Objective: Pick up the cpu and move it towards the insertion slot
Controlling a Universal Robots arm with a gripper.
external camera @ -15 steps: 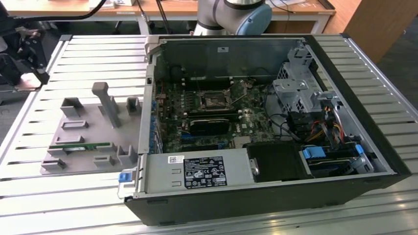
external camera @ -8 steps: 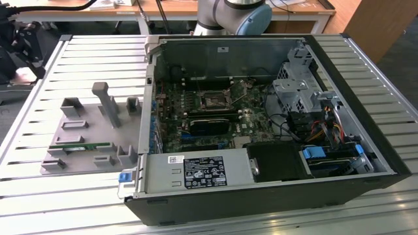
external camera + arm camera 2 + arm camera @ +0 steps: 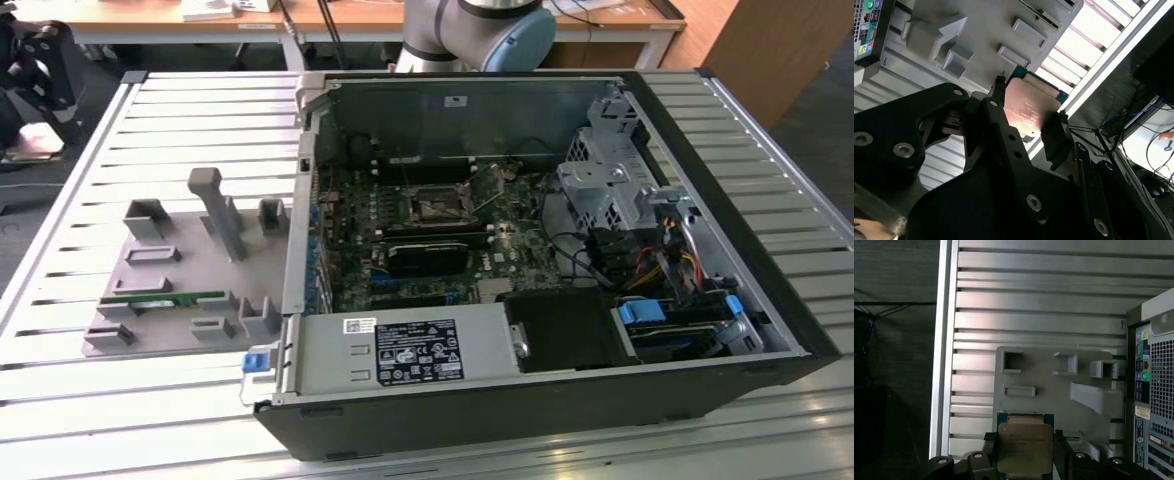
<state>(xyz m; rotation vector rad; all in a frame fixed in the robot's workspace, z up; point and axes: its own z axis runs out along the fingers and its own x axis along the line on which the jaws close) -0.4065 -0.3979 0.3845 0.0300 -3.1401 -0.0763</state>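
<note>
The cpu (image 3: 1024, 450) is a flat square chip with a silvery face and a green edge. It sits between my two black fingers in both wrist views, held high over the grey fixture plate (image 3: 1034, 370). My gripper (image 3: 1024, 439) is shut on the chip's two opposite sides. In the second wrist view the cpu (image 3: 1026, 112) catches a reddish glare inside the gripper (image 3: 1030, 100). The insertion slot (image 3: 437, 205) is a square socket with a metal frame and a dark centre. It lies on the motherboard inside the open computer case (image 3: 747, 290).
The grey fixture plate (image 3: 147, 320) lies on the slatted metal table (image 3: 80, 200) at the exterior view's left, with upright posts and a green memory stick (image 3: 163, 299). The case walls, drive cage (image 3: 607, 185), cables and power supply (image 3: 400, 352) crowd around the motherboard.
</note>
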